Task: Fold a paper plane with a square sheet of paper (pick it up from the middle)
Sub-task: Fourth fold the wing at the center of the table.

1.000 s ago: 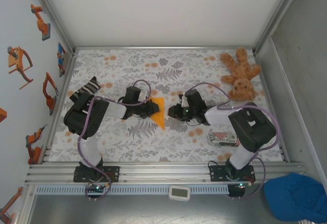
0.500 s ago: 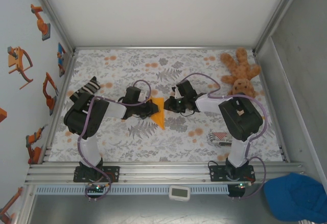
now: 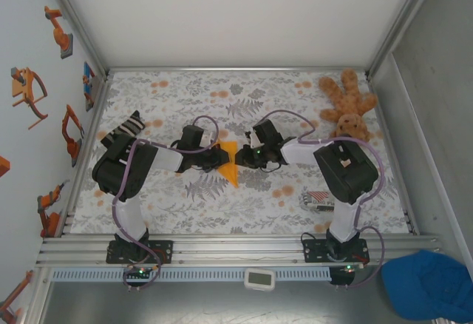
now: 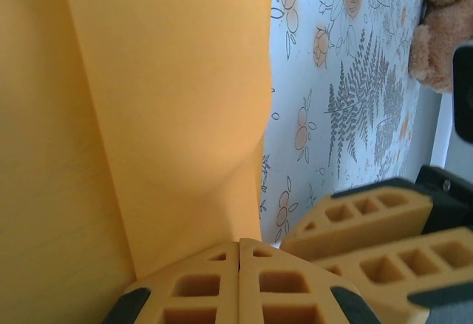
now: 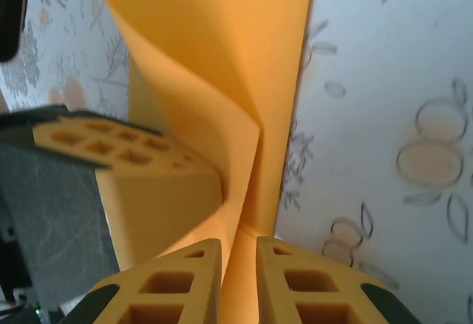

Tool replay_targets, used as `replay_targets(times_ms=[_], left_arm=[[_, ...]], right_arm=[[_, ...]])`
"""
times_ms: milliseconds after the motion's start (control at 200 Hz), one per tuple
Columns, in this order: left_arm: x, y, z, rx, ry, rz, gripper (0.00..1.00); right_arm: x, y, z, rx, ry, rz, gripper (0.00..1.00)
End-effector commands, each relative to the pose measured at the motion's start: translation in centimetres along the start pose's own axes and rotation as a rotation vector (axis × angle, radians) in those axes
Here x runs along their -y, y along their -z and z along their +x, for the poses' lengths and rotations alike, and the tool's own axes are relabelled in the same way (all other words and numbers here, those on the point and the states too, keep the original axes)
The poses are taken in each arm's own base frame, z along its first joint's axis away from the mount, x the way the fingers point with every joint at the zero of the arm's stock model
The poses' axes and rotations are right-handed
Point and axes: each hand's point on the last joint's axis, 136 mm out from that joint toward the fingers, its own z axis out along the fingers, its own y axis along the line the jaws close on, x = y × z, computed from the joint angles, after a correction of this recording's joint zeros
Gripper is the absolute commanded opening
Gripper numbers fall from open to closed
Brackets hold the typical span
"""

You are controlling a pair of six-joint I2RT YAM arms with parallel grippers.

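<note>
Left gripper (image 3: 217,158) hadn't moved from a second ago: fingers pressed flat together, and in the left wrist view (image 4: 239,263) the seam between them was a hairline with the square sheet of paper (image 4: 155,109) narrowing down into it, so it read as pinching the sheet's edge. The paper (image 3: 230,160) sat in the same spot mid-table on the floral cloth (image 3: 222,206), between the two grippers, creased into a pointed wedge with the tip toward the arm bases. The change was all on the right arm: a second ago its gripper hung well clear to the right of the sheet, half a second ago it had swung left and closer, and now the right gripper (image 3: 243,157) was at the sheet's right edge, facing the left one. In the right wrist view (image 5: 239,265) its fingers stood a narrow gap apart with a raised fold of the paper (image 5: 214,72) running down into that gap; couldn't tell if the pads actually touched it. One left finger (image 5: 133,154) showed just beside that fold. With the right elbow pulled in, the red-and-white striped packet (image 3: 320,200) lay less exposed than before, near the right base. Teddy (image 3: 347,109) unchanged in the far right corner.
</note>
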Motion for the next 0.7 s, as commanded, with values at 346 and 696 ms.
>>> replay_targets(times_ms=[346,696], left_arm=[[-1.0,0.3,0.4,-0.002,0.009,-0.049,0.02],[-1.3,0.3,0.4,-0.001,0.013,-0.058,0.02]], right_arm=[[-1.4,-0.3,3.0,-0.04,0.004,-0.029,0.2],[-2.0,-1.1,3.4,-0.05,-0.004,-0.066,0.2]])
